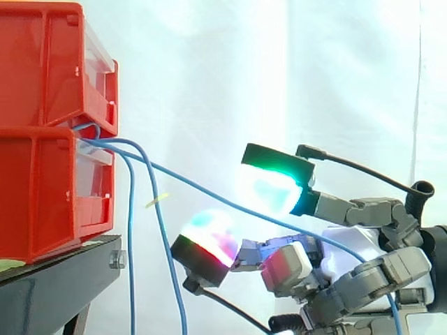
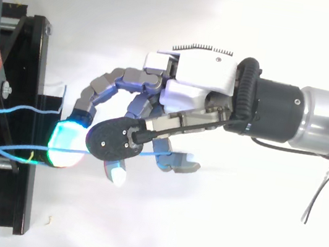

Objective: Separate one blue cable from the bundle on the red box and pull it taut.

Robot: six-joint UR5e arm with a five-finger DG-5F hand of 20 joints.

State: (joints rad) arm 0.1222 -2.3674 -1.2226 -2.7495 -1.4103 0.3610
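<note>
Hand (image 2: 192,78) curled on one cable (image 1: 181,183), which runs straight from the box (image 1: 42,195), between the spread pads (image 1: 276,185), into the fingers by the palm. Bundle (image 1: 130,244) hangs slack beyond the fingertips. Cable looks thin, light, limp, likely slick. Best pinched firmly, deep between the fingers.

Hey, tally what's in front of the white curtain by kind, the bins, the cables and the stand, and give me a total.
Red bins: 2, stacked.
Blue cables: 3, one running to the hand, two hanging down.
Black stand: 1.
Total: 6.
</note>
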